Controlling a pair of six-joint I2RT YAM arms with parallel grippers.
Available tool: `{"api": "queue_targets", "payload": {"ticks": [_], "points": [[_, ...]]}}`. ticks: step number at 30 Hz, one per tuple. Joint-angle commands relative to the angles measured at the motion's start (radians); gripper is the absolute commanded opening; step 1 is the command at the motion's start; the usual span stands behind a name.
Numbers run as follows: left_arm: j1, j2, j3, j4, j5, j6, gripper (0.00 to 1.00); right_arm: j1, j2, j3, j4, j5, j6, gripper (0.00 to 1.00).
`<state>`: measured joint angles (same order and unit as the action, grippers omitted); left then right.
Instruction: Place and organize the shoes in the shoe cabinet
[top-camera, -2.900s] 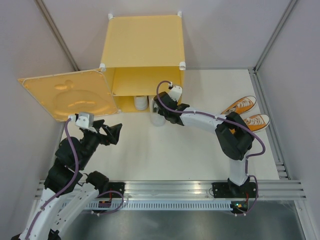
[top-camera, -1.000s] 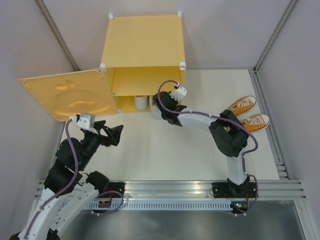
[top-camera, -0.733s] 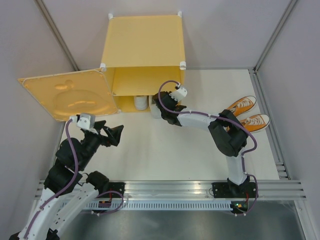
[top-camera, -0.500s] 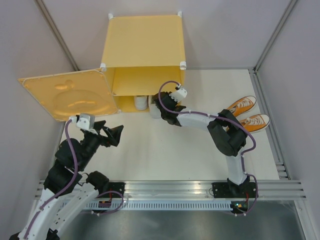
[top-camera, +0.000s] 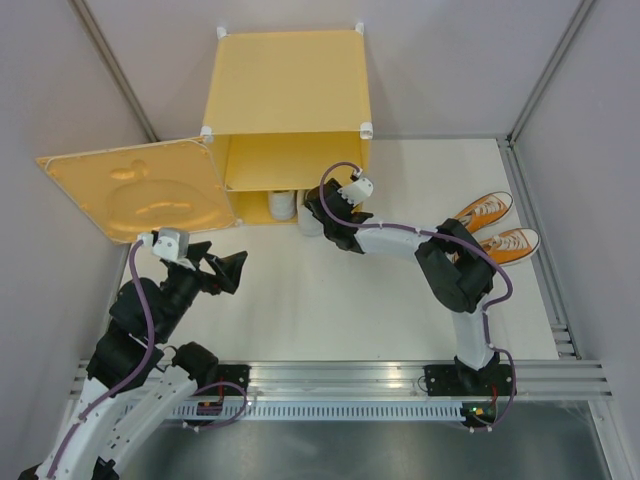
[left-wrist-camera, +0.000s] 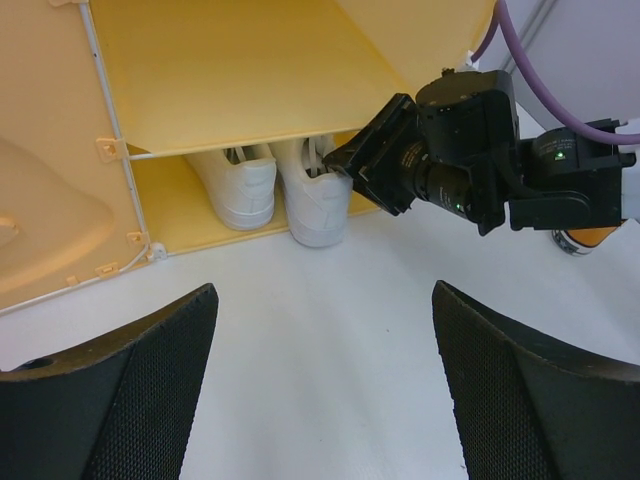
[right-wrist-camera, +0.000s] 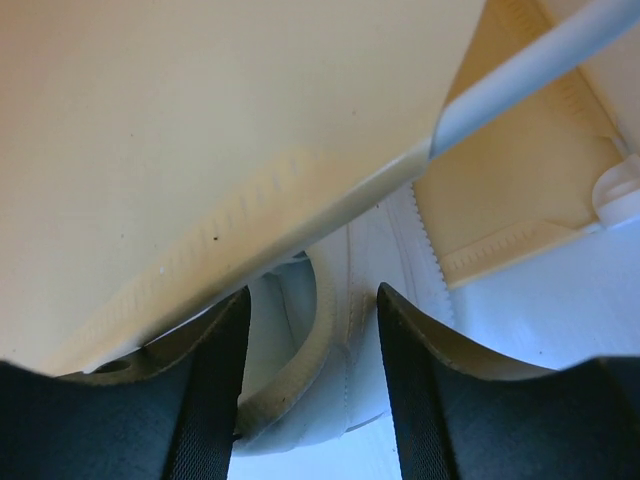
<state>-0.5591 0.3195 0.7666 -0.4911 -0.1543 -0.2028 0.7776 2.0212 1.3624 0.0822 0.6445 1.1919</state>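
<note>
White shoe (right-wrist-camera: 335, 330) sits between the fingers of the right gripper (right-wrist-camera: 312, 295), collar straddled; pinched or slack, I cannot tell. Its toe lies under the shelf (right-wrist-camera: 200, 150) just above them. Pushing deeper could jam the wrist against that edge and shove the cabinet (top-camera: 285, 90). Idle, the left gripper (left-wrist-camera: 322, 290) gapes wide.

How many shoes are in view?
4. The left white shoe and right white shoe sit side by side in the cabinet's lower compartment; the far orange shoe and near orange shoe lie on the table at right. Others may hide inside.
</note>
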Motion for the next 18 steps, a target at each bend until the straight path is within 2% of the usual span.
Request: {"api": "queue_targets", "payload": {"ticks": [1, 9, 18], "points": [[-0.009, -0.003, -0.003, 0.039, -0.005, 0.019, 0.91, -0.052, -0.064, -0.005, 0.084, -0.035, -0.006, 0.59], [-0.009, 0.001, -0.003, 0.037, -0.01, 0.02, 0.91, -0.052, -0.151, -0.086, 0.093, -0.039, -0.025, 0.58], [-0.009, 0.003, -0.003, 0.036, -0.017, 0.023, 0.91, -0.052, -0.237, -0.18, 0.137, -0.13, -0.069, 0.57]]}}
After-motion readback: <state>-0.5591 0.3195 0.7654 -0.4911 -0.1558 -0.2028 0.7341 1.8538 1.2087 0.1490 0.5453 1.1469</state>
